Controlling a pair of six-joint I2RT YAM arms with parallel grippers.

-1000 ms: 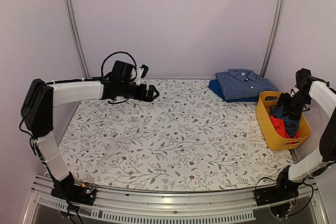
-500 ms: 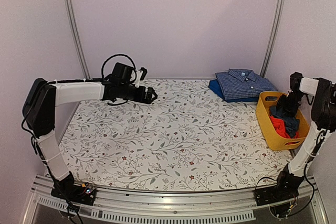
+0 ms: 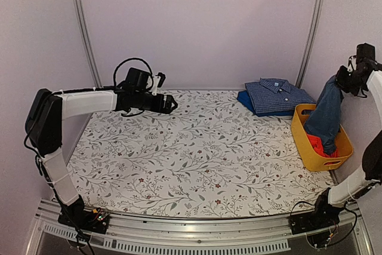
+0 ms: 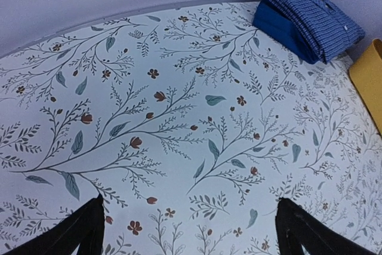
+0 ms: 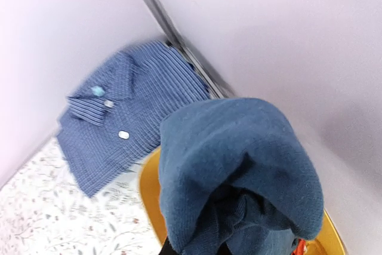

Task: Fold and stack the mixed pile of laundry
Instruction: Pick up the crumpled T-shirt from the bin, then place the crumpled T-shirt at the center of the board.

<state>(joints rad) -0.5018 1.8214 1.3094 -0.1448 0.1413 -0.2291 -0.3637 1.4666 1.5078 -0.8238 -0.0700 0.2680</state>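
Up at the right edge, the right gripper [image 3: 346, 80] is raised above the yellow basket [image 3: 300, 131], its fingers pinched tight on a blue garment [image 3: 325, 114]. The garment hangs down so its lower end reaches into the basket beside a red-orange cloth [image 3: 315, 144]. A folded blue checked shirt [image 3: 277, 95] lies on the table [image 3: 197, 153] just behind the basket. The left gripper [image 3: 171, 104] hovers over the table's back left, fingers spread wide, holding nothing.
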